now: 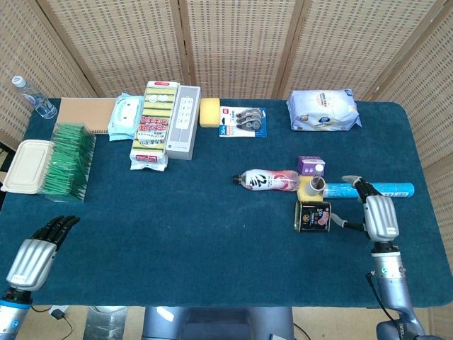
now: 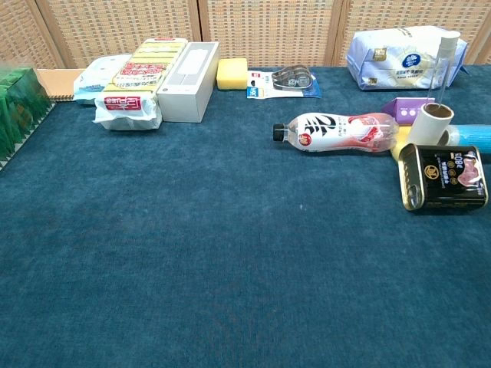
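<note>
Blue-clothed table (image 1: 212, 234) is carrying everything flat. Nothing is being lifted, so the work in hand is looking barely started, with grasping and moving all left to do.

Blue tube (image 1: 379, 190) is lying on its side at the right, running left-right, its left end sitting by the upright cardboard roll (image 1: 316, 185).

Right hand (image 1: 377, 212) is hovering at the near-right, fingers stretched out and apart, pointing far toward the blue tube, thumb sticking out left toward the can. Fingertips are overlapping the tube in the head view; cannot tell if they are touching. It is holding nothing.

Left hand (image 1: 35, 251) is hovering at the near-left corner, well apart from all items, fingers straight and slightly fanned, holding nothing.

Bottle (image 1: 267, 180) is lying on its side left of the roll, cap pointing left.

Can (image 1: 312, 216) is lying just near of the roll, just left of the right hand's thumb.

Neither hand is showing in the chest view; only the head view is catching the 2 of them.
</note>
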You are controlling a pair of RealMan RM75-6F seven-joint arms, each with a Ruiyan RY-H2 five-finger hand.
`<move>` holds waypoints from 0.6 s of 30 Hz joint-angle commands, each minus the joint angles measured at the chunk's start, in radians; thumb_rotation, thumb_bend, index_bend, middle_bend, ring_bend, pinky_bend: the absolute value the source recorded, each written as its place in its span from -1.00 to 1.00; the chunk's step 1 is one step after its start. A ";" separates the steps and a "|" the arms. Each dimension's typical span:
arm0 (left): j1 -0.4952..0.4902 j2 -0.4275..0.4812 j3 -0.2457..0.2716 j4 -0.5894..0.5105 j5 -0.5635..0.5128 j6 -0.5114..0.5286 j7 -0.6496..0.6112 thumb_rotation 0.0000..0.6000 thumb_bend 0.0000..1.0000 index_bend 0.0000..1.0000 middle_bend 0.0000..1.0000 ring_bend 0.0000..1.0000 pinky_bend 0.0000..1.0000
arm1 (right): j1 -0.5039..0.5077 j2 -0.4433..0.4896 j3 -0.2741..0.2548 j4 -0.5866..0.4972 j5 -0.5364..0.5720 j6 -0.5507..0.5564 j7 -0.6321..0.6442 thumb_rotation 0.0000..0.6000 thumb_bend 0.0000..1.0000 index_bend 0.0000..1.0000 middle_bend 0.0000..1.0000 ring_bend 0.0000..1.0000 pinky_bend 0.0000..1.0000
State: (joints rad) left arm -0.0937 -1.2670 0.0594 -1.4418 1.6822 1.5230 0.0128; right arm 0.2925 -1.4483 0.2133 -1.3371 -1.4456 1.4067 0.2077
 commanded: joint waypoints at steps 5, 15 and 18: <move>0.008 -0.004 0.003 -0.008 0.007 0.018 0.006 1.00 -0.64 -0.80 -0.64 -0.70 -0.34 | 0.006 -0.006 -0.006 -0.019 -0.004 0.006 -0.022 0.80 -0.69 -0.52 -0.43 -0.30 -0.04; 0.005 0.002 0.000 -0.012 0.000 0.011 0.002 1.00 -0.64 -0.80 -0.64 -0.70 -0.34 | 0.016 -0.021 -0.005 -0.015 0.000 0.007 -0.046 0.81 -0.69 -0.52 -0.42 -0.29 -0.04; 0.008 0.003 0.001 -0.013 0.003 0.019 -0.001 1.00 -0.64 -0.79 -0.64 -0.70 -0.34 | 0.017 -0.020 -0.005 -0.023 0.001 0.010 -0.053 0.80 -0.69 -0.52 -0.41 -0.29 -0.04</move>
State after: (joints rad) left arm -0.0866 -1.2638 0.0600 -1.4548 1.6842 1.5404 0.0126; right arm 0.3090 -1.4688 0.2083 -1.3597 -1.4452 1.4162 0.1552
